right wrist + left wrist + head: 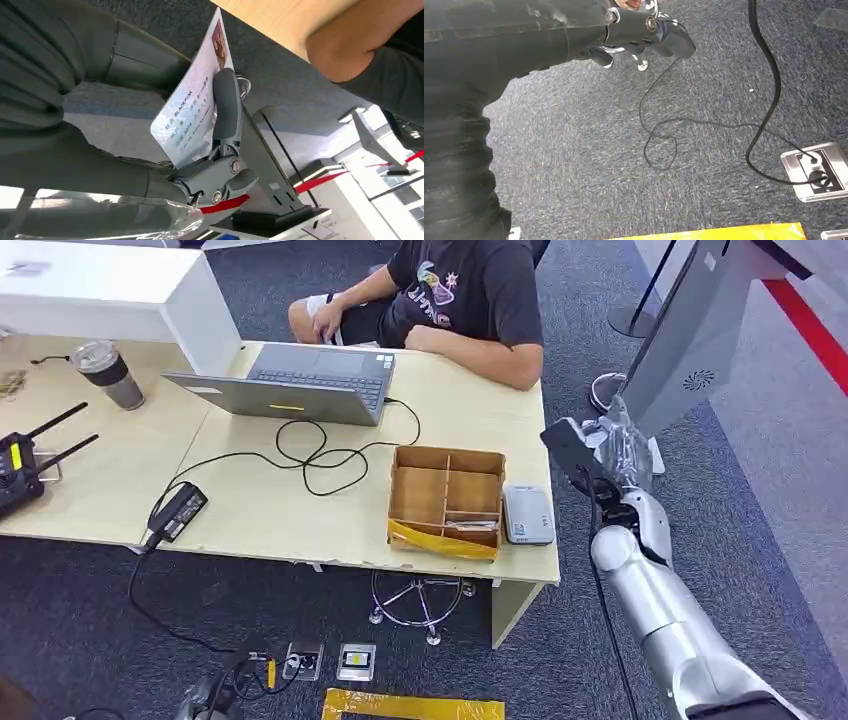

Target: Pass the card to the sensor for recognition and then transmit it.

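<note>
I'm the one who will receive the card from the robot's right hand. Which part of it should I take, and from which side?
Probably the free end of the card past the thumb, by the corner bearing the small picture. The right hand pinches the opposite end, so come from the far side, away from the palm, and pinch its two flat faces.

The card (192,117) is looking like glossy printed plastic, catching light, pinched by smooth matt grey plastic fingers (226,107) of the right hand (220,165). The counter (260,505) is showing pale, smooth wood laminate. The box (445,500) is looking like brown matt cardboard. The floor (704,90) is wearing rough blue-grey carpet.
</note>
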You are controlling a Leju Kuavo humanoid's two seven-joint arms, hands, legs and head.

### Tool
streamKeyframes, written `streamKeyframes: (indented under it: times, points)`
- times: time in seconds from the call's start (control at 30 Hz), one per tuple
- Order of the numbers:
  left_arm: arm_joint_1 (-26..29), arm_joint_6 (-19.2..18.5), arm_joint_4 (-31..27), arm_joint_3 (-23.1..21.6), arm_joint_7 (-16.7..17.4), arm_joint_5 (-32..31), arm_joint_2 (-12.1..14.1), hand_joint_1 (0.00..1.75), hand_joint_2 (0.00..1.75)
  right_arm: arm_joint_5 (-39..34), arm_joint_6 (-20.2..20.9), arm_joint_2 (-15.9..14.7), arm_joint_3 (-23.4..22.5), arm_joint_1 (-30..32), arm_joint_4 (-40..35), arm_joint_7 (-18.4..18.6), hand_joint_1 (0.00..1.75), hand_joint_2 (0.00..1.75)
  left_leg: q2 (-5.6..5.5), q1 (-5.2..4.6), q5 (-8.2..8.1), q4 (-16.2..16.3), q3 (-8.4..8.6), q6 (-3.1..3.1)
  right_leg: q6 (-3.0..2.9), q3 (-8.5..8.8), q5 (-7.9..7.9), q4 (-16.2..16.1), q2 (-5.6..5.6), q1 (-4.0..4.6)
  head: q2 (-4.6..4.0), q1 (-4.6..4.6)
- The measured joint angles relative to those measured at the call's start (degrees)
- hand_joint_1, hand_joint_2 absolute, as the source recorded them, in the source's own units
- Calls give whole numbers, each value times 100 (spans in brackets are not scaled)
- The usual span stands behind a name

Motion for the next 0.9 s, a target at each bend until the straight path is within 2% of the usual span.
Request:
streamKeyframes:
  times: [0.33,0.9]
  points:
    - [2,-2,0,0,0,0,0,0,175,430,55,55,22,94,295,179,175,175,-1,1,0,-1,0,0,0,1,0,0,-1,1,2,2]
    - [-2,-26,0,0,-2,-39,0,0,175,503,125,118,24,306,625,225,175,175,-1,0,0,-1,-2,0,0,0,0,0,-1,0,2,0]
